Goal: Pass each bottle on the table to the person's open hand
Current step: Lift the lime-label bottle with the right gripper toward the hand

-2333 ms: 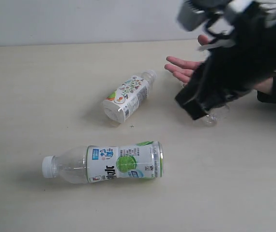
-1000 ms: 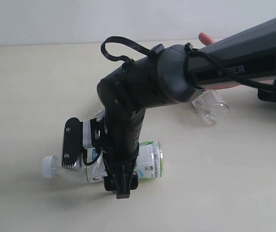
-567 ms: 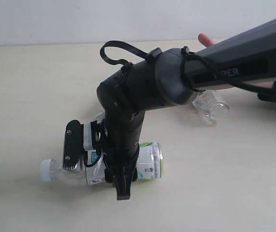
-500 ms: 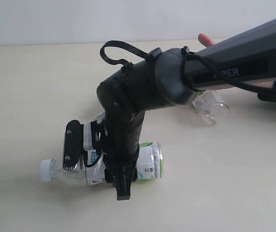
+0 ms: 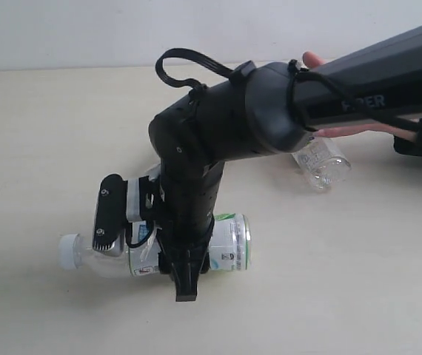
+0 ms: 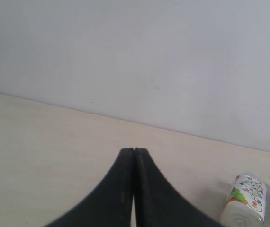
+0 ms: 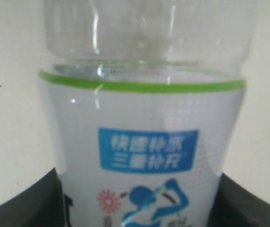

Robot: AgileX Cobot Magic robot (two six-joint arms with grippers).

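1. Right gripper (image 5: 180, 259): the right arm reaches across the table (image 5: 48, 133) and points down. Its 2 fingers stand on opposite sides of the white-and-green bottle (image 5: 229, 240), 1 in front of it and 1 behind. In the right wrist view both black fingers (image 7: 26, 201) press against the labelled body, so the jaws are clamped on this bottle.

2. White-and-green bottle: it lies on its side, well away from the far edge of the table. Its white cap (image 5: 68, 250) points toward the left edge. The grip is at the middle of the body.

3. Left gripper (image 6: 134, 152): the jaws are fully closed, pad against pad, and hold nothing. It hangs above bare table.

4. Person's open hand (image 5: 359, 130): it is close to the far edge on the right side and mostly hidden behind the right arm.

5. Other bottles: 1 clear bottle (image 5: 320, 166) lies on its side just in front of the hand. The bottle with colourful print (image 6: 245, 203) also lies on its side; the exterior view hides most of it behind the arm.
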